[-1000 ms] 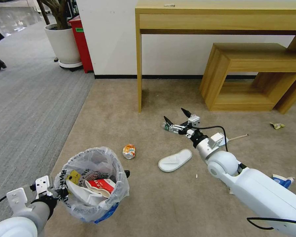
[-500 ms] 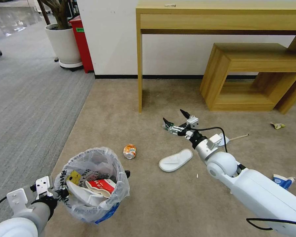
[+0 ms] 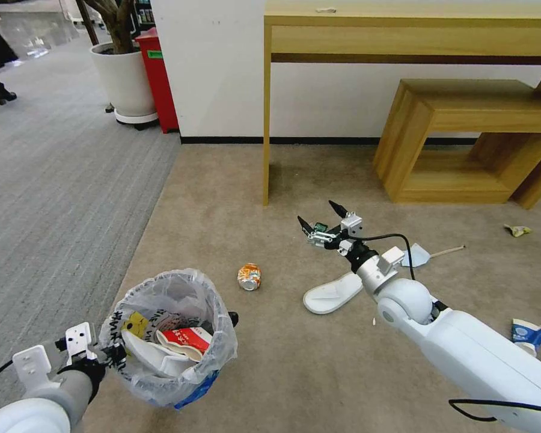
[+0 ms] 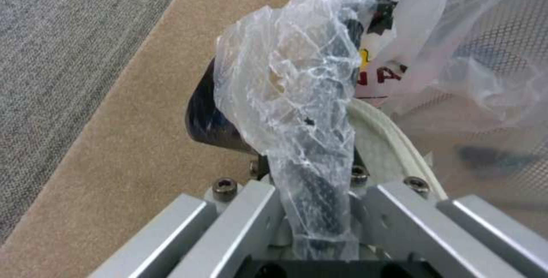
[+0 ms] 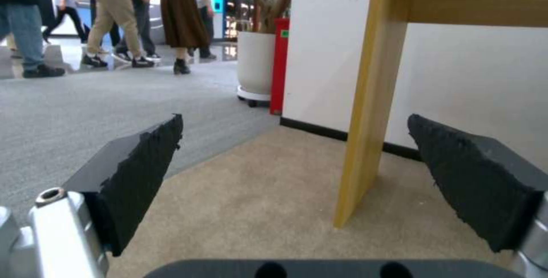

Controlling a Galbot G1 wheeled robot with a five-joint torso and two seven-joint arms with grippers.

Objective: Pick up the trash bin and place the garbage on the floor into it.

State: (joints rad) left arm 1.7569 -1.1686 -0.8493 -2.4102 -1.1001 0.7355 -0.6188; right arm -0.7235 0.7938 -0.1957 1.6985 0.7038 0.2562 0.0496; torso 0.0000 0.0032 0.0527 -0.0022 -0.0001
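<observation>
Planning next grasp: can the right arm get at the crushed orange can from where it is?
Probably yes. The right gripper is open and empty, and bare floor separates it from the can; the slipper lies off to the side.

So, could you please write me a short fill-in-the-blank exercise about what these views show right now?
1. The left tool is shut on the rim of the ____.
2. The right tool hangs above the floor with its jaws ____.
3. The crushed orange can lies between the trash bin and the white ____.
4. The blue-white paper cup lies on its ____.

Missing words: trash bin; open; slipper; side
</observation>
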